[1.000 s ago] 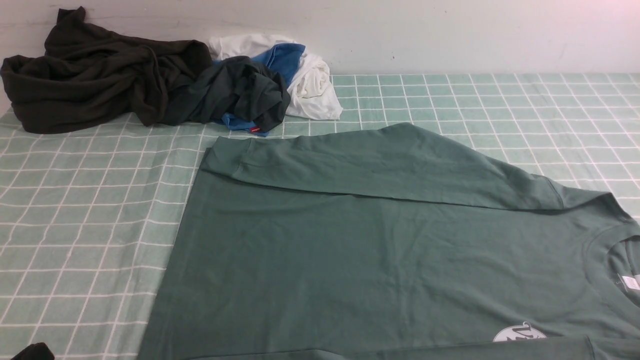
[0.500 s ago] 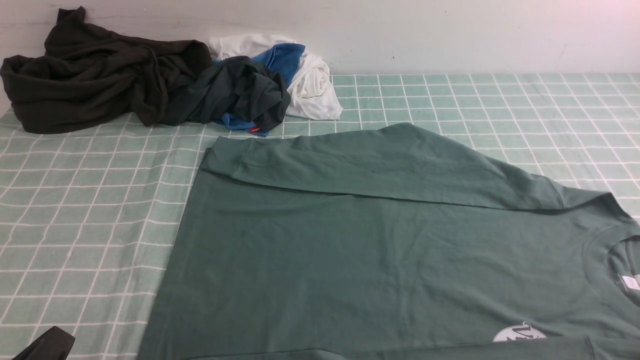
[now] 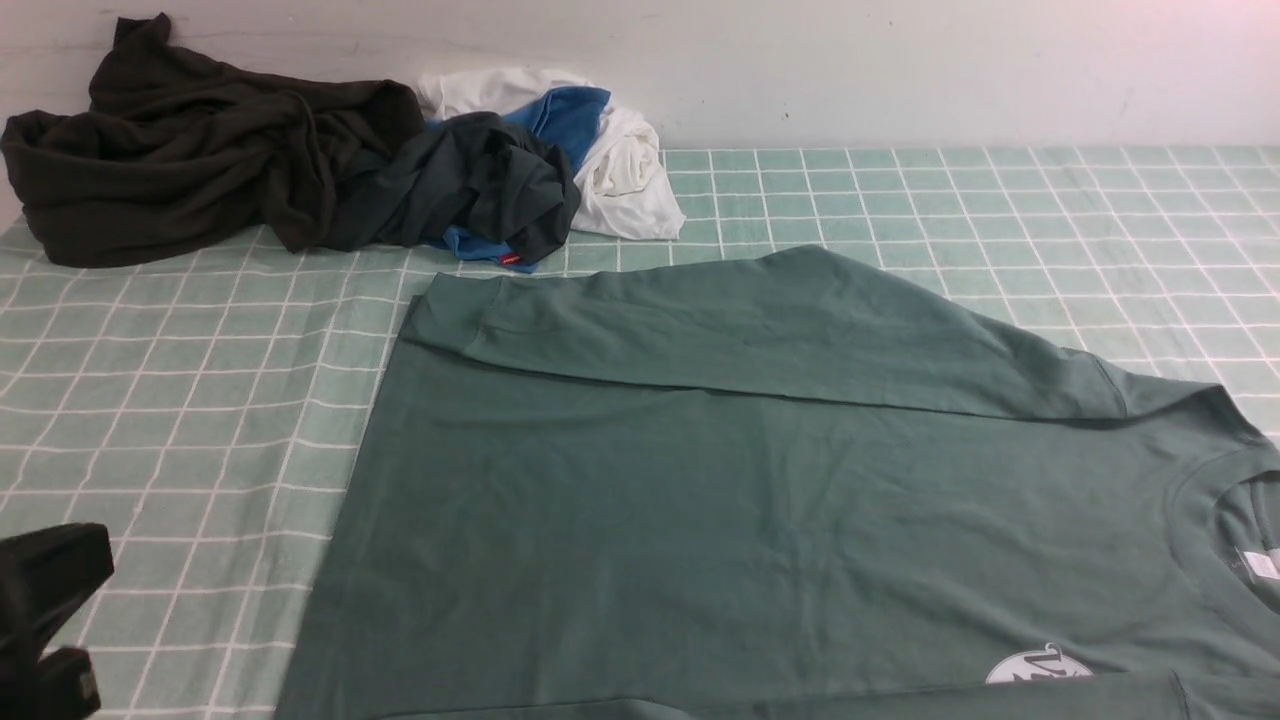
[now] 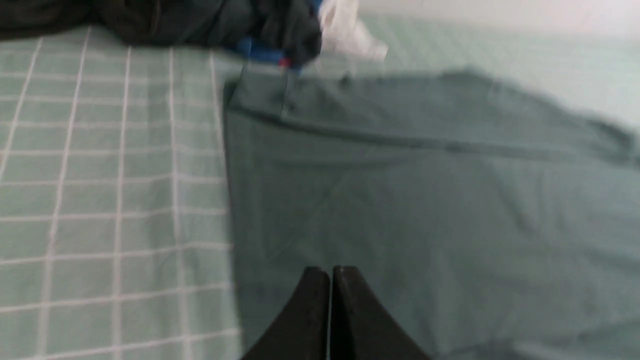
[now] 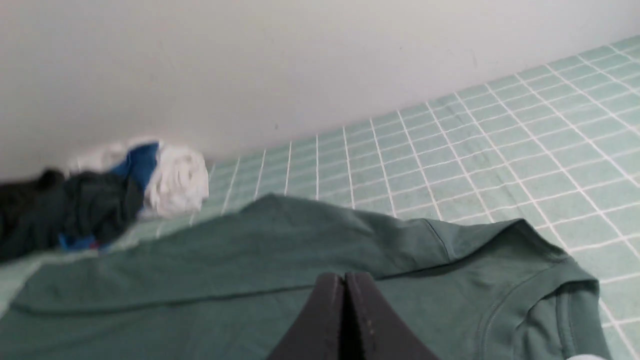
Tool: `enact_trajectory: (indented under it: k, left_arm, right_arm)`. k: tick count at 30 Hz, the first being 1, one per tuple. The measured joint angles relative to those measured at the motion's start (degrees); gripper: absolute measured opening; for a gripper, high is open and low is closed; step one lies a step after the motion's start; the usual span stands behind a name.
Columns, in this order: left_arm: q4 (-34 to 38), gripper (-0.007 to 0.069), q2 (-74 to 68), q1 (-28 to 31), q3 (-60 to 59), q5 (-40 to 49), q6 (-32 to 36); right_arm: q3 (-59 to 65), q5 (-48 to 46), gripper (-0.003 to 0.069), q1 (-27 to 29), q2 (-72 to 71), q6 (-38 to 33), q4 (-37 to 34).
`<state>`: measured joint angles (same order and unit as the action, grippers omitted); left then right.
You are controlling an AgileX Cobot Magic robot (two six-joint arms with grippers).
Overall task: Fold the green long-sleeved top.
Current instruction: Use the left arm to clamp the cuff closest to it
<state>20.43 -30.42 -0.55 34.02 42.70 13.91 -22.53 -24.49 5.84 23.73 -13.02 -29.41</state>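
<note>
L tool [image 4: 330,274] is nearest: jaws clenched, nothing in them, tips over the green long-sleeved top [image 3: 760,500] just inside its hem edge [image 3: 352,480], lower left in front view. R tool [image 5: 345,280] is likewise clenched and empty, above the chest w/ the collar [image 5: 575,295] near. Top lies flat on the checked bench [image 3: 150,400], lower centre to lower right. Its long axis runs left-right, hem left, collar right. Far sleeve [image 3: 780,320] is already laid across the body. Judgement: L arm is nearer the hem, R nearer the collar, so next fold prob. needs both. Upper left, by the wall: pile of other clothes [image 3: 300,170].
</note>
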Motion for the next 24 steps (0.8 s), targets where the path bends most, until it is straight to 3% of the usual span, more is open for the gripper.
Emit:
enact_trajectory:
  k: [3, 4, 5, 9, 13, 17, 24]
  left_arm:
    - [-10.8, -0.0003, -12.6, -1.0, 11.7, 13.8, 3.5]
    - [-10.8, -0.0003, -13.3, -1.4, 12.2, 13.8, 3.7]
    - [-15.4, -0.0002, -18.5, -4.3, 15.5, 18.5, 4.0]
    - [-18.3, 0.0019, -26.9, -14.8, 16.5, 21.6, 3.5]
    - [-18.8, 0.0087, -35.7, -24.3, 14.9, 22.0, 3.5]
    - [-18.9, 0.0194, -43.8, -27.7, 14.3, 20.0, 3.4]
    - [-20.8, 0.0365, -57.2, -28.2, 14.3, 10.0, 1.9]
  right_arm:
    - [-9.8, -10.8, -0.0014, -1.2, 9.9, -7.9, 0.2]
    - [-10.4, -11.5, -0.0014, -1.3, 10.5, -8.2, 0.2]
    - [-15.1, -18.4, -0.0014, -3.9, 15.6, -10.0, 0.3]
    - [-19.3, -31.3, -0.0014, -9.7, 22.7, -10.5, 2.0]
    - [-19.7, -44.0, -0.0014, -16.5, 29.2, -10.4, 6.1]
    - [-19.7, -45.9, -0.0014, -20.3, 32.0, -9.9, 8.8]
    - [-19.7, -40.1, -0.0014, -21.1, 32.7, -9.9, 9.5]
